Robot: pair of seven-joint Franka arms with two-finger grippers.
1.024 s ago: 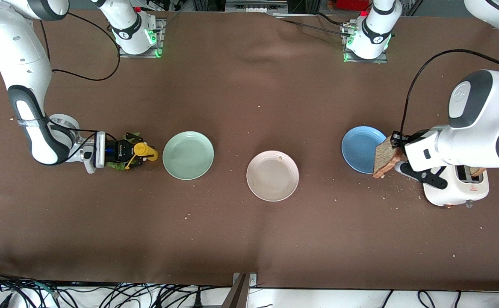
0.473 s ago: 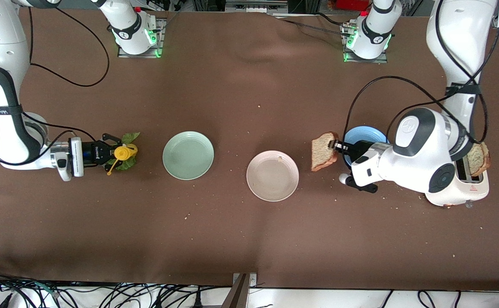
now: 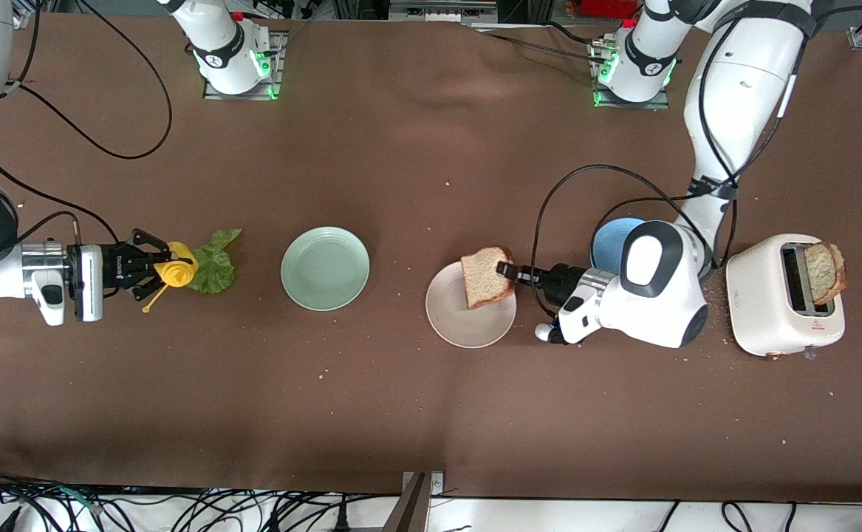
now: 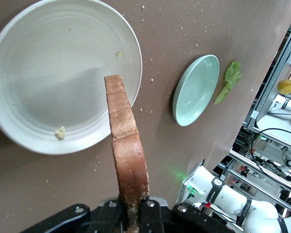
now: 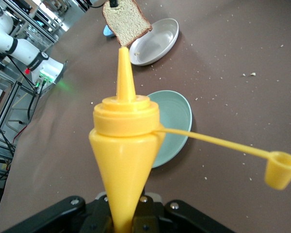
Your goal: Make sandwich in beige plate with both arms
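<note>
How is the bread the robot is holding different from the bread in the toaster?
The held bread hangs in the air over the beige plate, pinched by the left gripper; the toaster bread sits in the white toaster, touched by no gripper. The held bread shows whole, while the toaster bread only pokes out of its slot. Both are brown slices with darker crusts.

Table (image 3: 416,162): plates, lettuce (image 3: 213,260), toaster (image 3: 770,307).

A mint green plate (image 3: 325,267) sits on the brown table (image 3: 416,399). A blue plate (image 3: 612,238) is near a white toaster (image 3: 774,310). A yellow squeeze bottle (image 3: 174,273) has its cap off.
</note>
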